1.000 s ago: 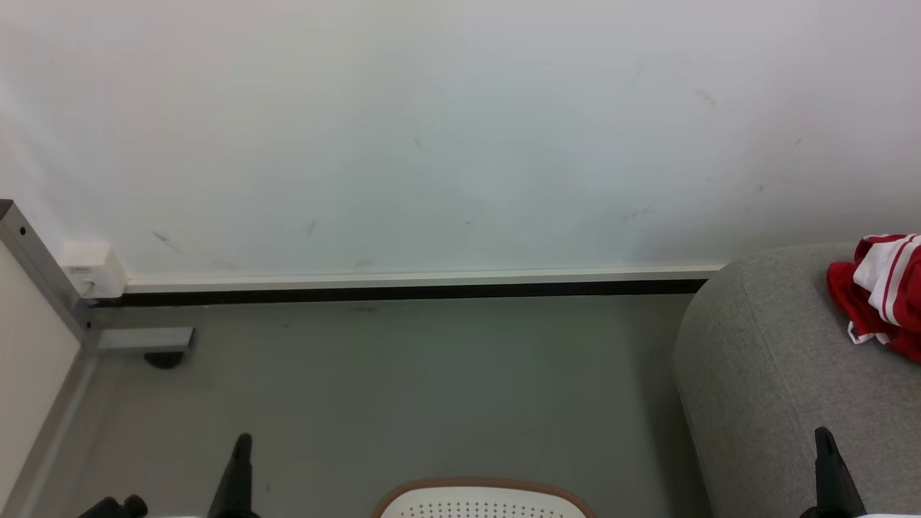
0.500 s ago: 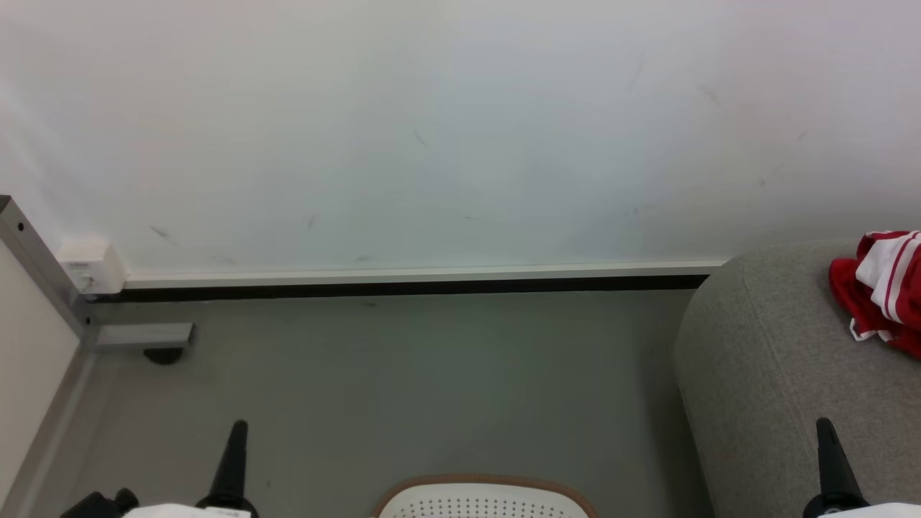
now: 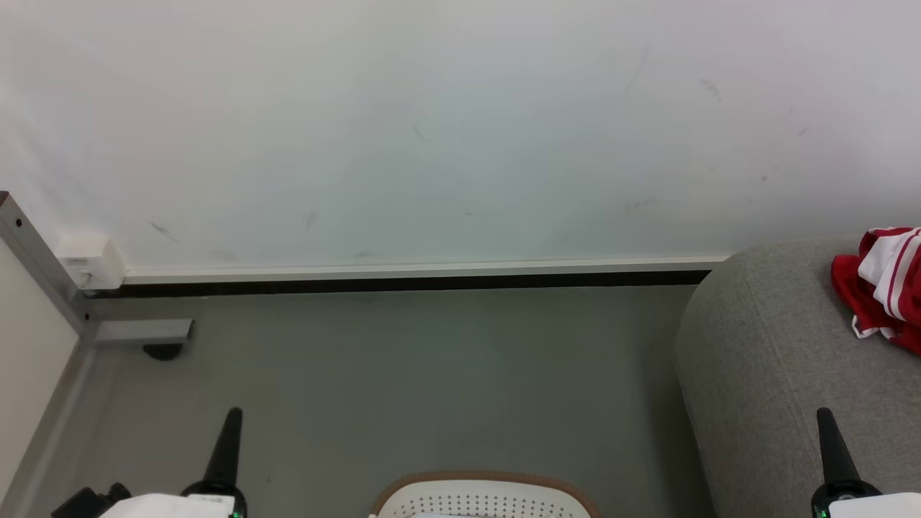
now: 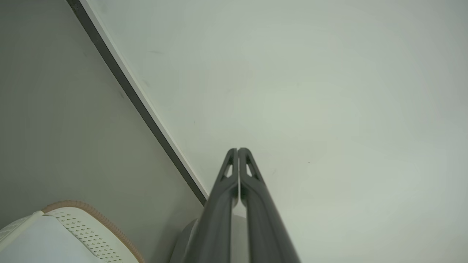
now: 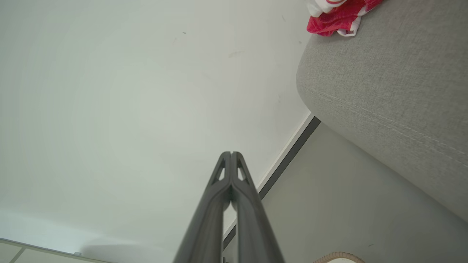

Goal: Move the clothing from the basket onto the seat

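Note:
Red clothing with white stripes [image 3: 881, 288] lies on the light grey seat [image 3: 763, 374] at the right edge of the head view; the right wrist view shows the clothing [image 5: 334, 16] on the seat [image 5: 384, 84] too. Just the far rim of the cream basket [image 3: 482, 493] with its brown edge peeks in at the bottom centre, and the left wrist view catches a corner of the basket [image 4: 69, 233]. My left gripper [image 3: 229, 424] [image 4: 238, 149] is shut and holds nothing, raised left of the basket. My right gripper [image 3: 824, 421] [image 5: 231, 153] is shut and holds nothing, up in front of the seat.
A white wall [image 3: 432, 129] with a dark baseboard [image 3: 403, 284] runs across the back. A metal frame leg with a foot [image 3: 144, 334] and a white box [image 3: 86, 262] stand at the left. Grey floor [image 3: 403, 388] lies between frame and seat.
Both grippers have risen a little into the head view, with pale forearms now showing at the bottom corners. The view itself has shifted slightly; the clothing on the seat has not moved.

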{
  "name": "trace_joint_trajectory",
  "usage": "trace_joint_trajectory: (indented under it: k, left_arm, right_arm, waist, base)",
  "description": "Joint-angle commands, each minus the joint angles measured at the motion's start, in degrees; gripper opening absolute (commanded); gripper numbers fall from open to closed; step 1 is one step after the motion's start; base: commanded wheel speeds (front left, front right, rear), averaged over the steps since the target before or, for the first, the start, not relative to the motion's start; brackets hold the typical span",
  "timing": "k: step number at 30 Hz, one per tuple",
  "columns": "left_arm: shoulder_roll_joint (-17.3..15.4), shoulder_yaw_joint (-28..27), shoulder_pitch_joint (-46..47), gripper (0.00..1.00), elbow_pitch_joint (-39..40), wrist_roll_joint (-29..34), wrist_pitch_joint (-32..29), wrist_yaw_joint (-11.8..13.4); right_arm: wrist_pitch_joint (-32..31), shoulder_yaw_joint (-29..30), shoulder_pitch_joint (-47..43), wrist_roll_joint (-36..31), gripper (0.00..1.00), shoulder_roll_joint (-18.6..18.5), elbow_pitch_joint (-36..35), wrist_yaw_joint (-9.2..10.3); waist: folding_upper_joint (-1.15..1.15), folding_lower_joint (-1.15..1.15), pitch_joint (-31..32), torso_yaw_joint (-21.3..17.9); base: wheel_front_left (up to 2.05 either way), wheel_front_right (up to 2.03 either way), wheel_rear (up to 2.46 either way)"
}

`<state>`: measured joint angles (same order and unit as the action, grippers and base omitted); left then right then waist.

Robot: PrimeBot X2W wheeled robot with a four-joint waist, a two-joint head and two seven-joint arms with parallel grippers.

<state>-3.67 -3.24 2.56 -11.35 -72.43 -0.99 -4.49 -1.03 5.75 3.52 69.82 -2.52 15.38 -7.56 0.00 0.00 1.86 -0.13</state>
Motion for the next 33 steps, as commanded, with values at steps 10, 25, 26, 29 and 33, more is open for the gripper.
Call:
trace_joint_trajectory:
  k: [10, 25, 26, 29, 33]
  left_arm:
    - [0.16, -1.19, 1.77, 0.00, 0.54, -5.55, -1.58, 0.13]
    - [0.41, -2.26, 2.72, 0.00, 0.68, -12.01, -3.48, 0.21]
    - [0.42, -2.34, 2.79, 0.00, 0.69, -12.44, -3.61, 0.22]
    - [0.48, -2.56, 2.94, 0.00, 0.71, -13.80, -3.92, 0.25]
    - [0.55, -2.84, 3.23, 0.00, 0.76, -15.19, -4.31, 0.26]
  right_arm:
    - [-1.52, 0.25, 1.93, 6.40, 0.00, -0.70, -0.55, 0.09]
    - [-3.15, 0.32, 2.88, 13.91, 0.00, -0.80, -0.59, 0.11]
    - [-3.30, 0.33, 2.96, 14.49, 0.00, -0.80, -0.59, 0.11]
    - [-3.63, 0.33, 3.23, 15.71, 0.00, -0.83, -0.59, 0.12]
    - [-4.02, 0.33, 3.51, 17.61, 0.00, -0.88, -0.59, 0.12]
  waist:
    - [0.00, 0.00, -0.37, 0.02]
    - [0.00, 0.00, -0.93, 0.06]
    - [0.00, 0.00, -0.97, 0.06]
    - [0.00, 0.00, -1.08, 0.07]
    - [0.00, 0.00, -1.22, 0.08]
  base:
    - [0.00, 0.00, 0.00]
    - [0.00, 0.00, 0.00]
    - [0.00, 0.00, 0.00]
    - [0.00, 0.00, 0.00]
    - [0.00, 0.00, 0.00]
